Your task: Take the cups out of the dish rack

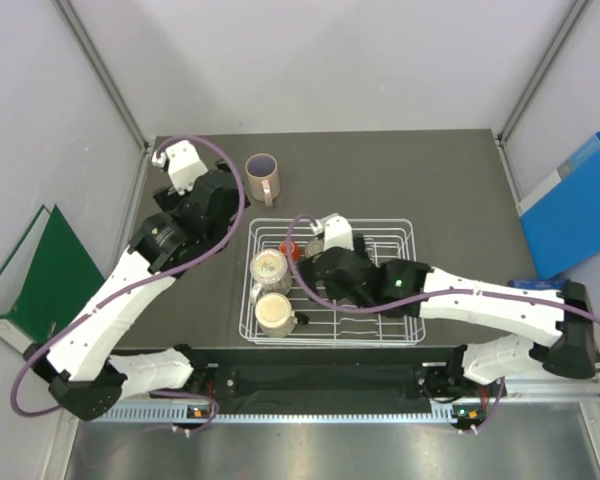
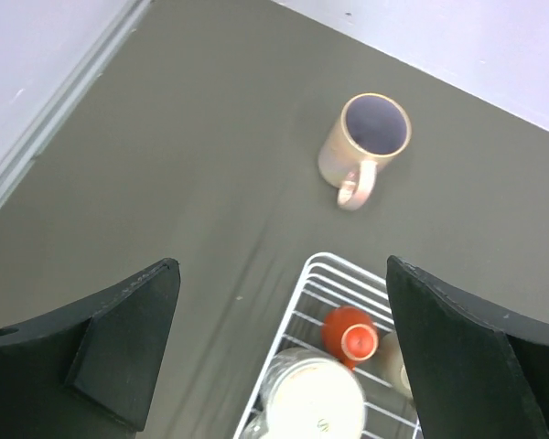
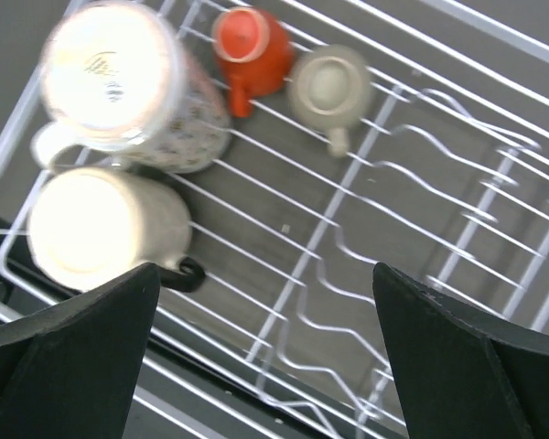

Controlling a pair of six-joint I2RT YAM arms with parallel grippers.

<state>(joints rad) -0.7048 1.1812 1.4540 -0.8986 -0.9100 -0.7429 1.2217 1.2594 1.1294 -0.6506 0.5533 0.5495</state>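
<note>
The cups (image 3: 101,229) are sitting outside both pairs of jaws. The right gripper (image 3: 265,270) is hovering spread wide and empty over the dish rack (image 3: 457,247), with four cups lying from its 10 to 12 o'clock. The left gripper (image 2: 282,265) is hanging released and empty, with the pinkish-beige mug (image 2: 364,146) standing upright on the table (image 2: 192,137) at its 1 o'clock.

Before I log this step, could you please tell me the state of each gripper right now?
Left gripper: open, holding nothing.
Right gripper: open, holding nothing, above the dish rack.
</note>
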